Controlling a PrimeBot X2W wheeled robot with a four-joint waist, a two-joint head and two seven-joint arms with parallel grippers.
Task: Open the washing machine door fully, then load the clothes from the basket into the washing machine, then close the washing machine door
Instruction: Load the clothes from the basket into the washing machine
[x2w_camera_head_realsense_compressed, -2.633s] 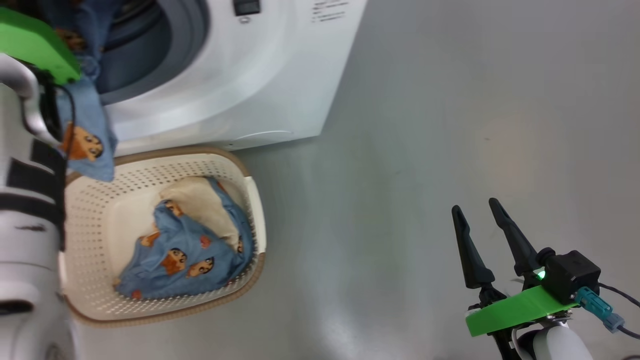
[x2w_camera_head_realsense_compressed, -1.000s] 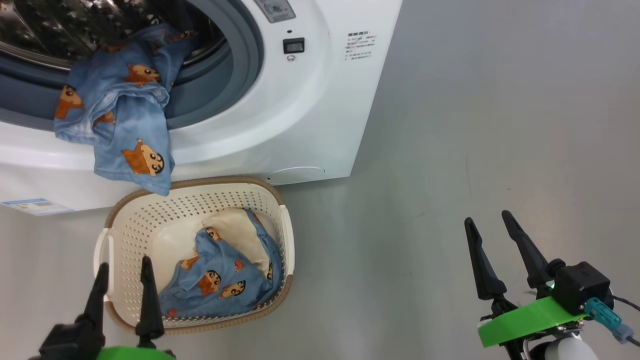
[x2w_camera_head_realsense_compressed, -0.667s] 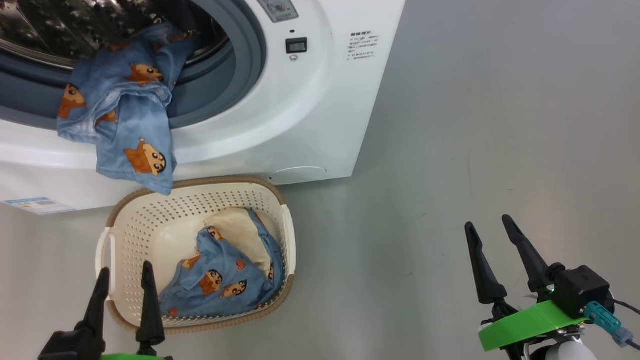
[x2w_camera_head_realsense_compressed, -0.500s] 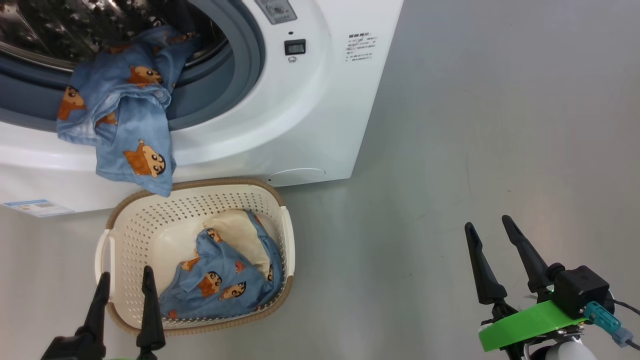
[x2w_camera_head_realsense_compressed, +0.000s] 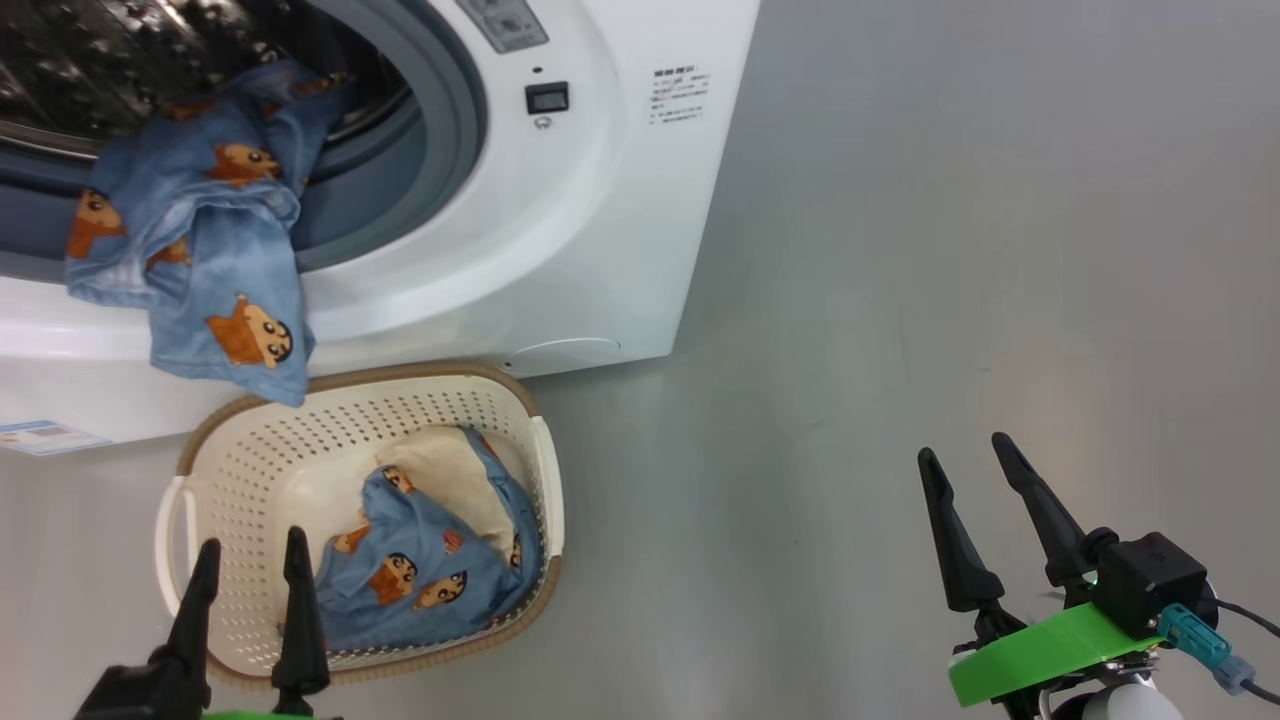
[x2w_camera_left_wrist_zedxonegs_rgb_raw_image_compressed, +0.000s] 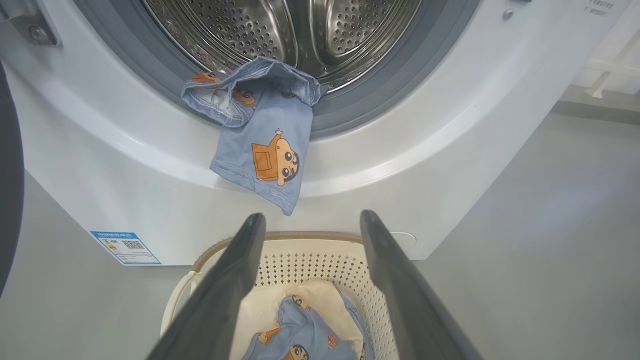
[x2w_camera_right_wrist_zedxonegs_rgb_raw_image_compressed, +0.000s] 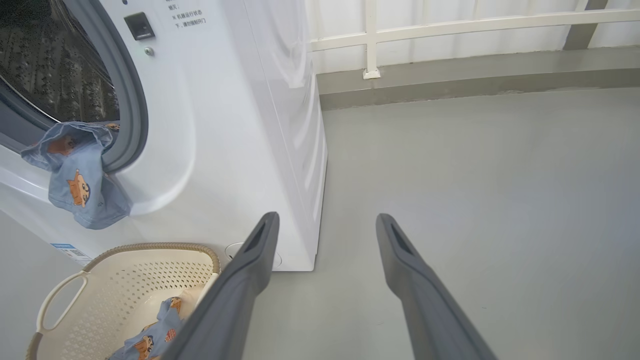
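Left gripper (x2w_camera_head_realsense_compressed: 251, 542): fingers spread, nothing held, tips over the near edge of the basket (x2w_camera_head_realsense_compressed: 400, 375). Right gripper (x2w_camera_head_realsense_compressed: 962, 448): spread, empty, above the floor (x2w_camera_head_realsense_compressed: 900, 250) at 3 o'clock, well apart. Clothes (x2w_camera_head_realsense_compressed: 420, 580) lie in the basket's 4 o'clock corner. A blue garment (x2w_camera_head_realsense_compressed: 200, 250) is draped over the washing machine (x2w_camera_head_realsense_compressed: 600, 200) gasket at 10 o'clock.
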